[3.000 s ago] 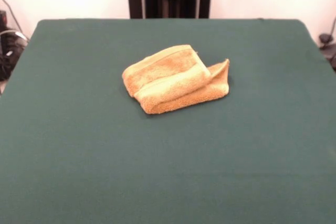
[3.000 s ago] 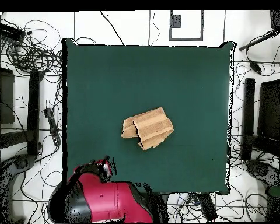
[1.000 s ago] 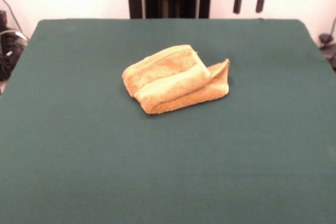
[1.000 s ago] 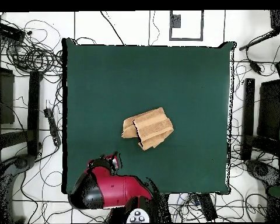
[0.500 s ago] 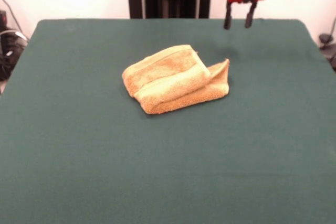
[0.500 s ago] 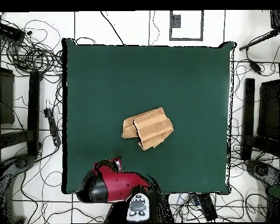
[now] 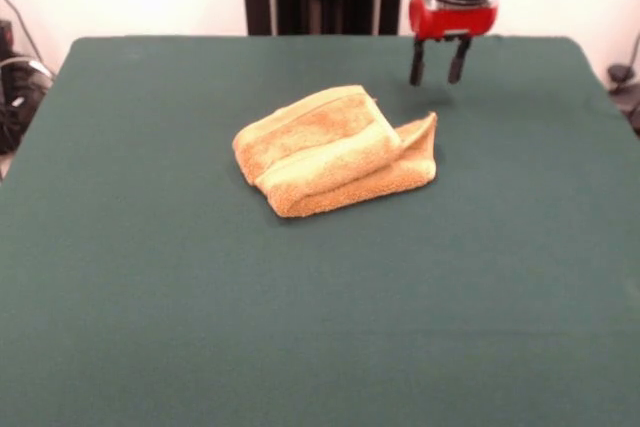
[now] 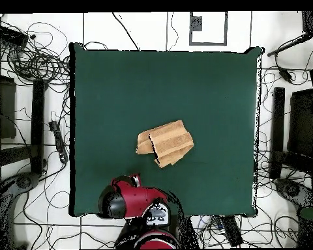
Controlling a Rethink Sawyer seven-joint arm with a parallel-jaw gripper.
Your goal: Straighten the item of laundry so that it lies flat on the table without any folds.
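Only frontally, parted fingers [image 7: 437,65] visible

The folded towel [image 7: 335,152] is laid near the middle of the table [image 7: 150,297]. The gripper [image 7: 438,75] is held above the table behind the towel's right end, apart from it.

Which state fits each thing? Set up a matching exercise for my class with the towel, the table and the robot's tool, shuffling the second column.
Things:
1. towel
2. table
3. tool

States:
A. covered in dark green cloth
B. open, hanging above the table beyond the towel's raised end
C. orange-tan, folded over itself in layers

Pairs: 1-C, 2-A, 3-B
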